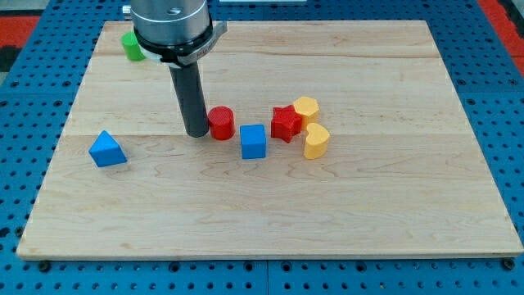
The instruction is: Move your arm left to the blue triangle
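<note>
Pale, smooth-grained wooden board point(270, 221) on a blue pegboard surface point(33, 123). My tip point(196, 133), a matte dark rod with no claw and holding nothing, stands just left of the red cylinder point(221, 123). Blue triangle point(107, 149) lies well apart, toward the view's left. Counted: two blue blocks (triangle, cube point(254, 141)), two red (cylinder, star-like block point(286, 124)), two yellow point(306, 108) point(316, 141), one green point(132, 46).

The arm's grey housing point(170, 20) is cut off by the view's top edge. It hides part of the green block point(131, 46), so that block's shape cannot be told. The rod point(190, 97) covers a strip of the surface point(270, 213) behind it.
</note>
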### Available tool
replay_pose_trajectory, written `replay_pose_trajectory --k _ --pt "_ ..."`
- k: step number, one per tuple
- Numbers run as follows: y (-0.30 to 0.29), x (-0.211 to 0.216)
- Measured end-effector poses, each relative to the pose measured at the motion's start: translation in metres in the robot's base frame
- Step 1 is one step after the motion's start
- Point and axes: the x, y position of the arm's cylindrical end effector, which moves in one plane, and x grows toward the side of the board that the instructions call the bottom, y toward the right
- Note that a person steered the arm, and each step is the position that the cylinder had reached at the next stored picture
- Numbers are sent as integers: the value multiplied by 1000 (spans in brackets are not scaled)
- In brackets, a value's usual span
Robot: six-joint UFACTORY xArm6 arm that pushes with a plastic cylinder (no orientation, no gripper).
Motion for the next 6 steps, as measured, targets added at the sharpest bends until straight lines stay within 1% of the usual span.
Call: replay_pose_trajectory --k 2,3,4,5,6 --pt "30 -14" --pt "-7 28" --pt "12 97" --pt "-44 128" --pt "-123 119"
